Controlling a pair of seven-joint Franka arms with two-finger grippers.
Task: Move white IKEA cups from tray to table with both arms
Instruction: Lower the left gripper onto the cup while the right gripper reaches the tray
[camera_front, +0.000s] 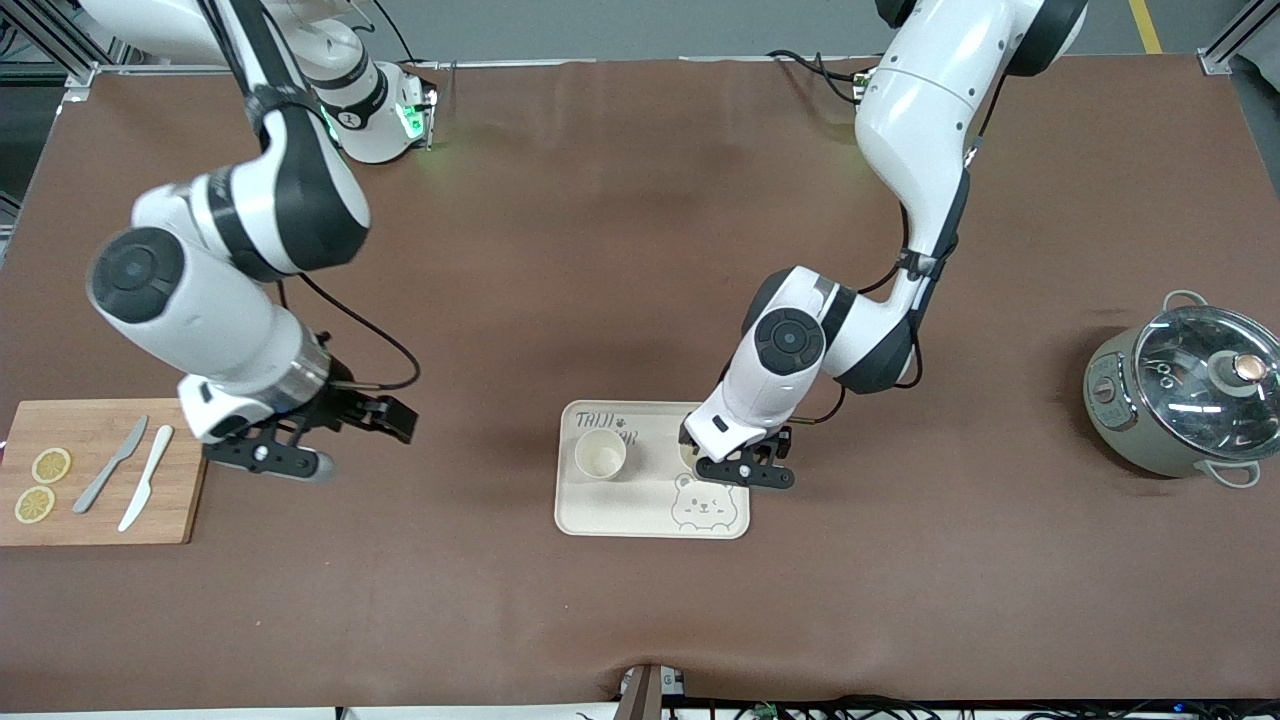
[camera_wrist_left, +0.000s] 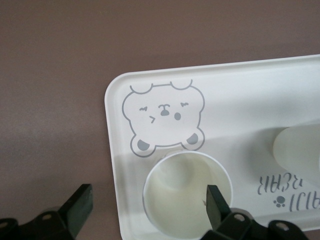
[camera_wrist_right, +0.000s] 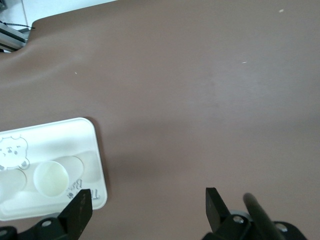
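1. Front view: you see the bear-printed tray on the brown table, with one white IKEA cup upright on it toward the right arm's end. The left gripper is over the tray's other end, hiding the second cup. The right gripper moves, jaws spread, over bare table beside the cutting board, which carries two knives and two lemon slices. The grey-green lidded pot stands well apart, at the left arm's end.
2. Left wrist view: you look down on the second cup, upright on the tray just beside the bear drawing. The left gripper's fingers stand wide; one is over the cup's mouth, one outside the tray. No grip.
3. Right wrist view: the right gripper's fingers are apart, holding nothing, over bare table. Both cups show on the tray.
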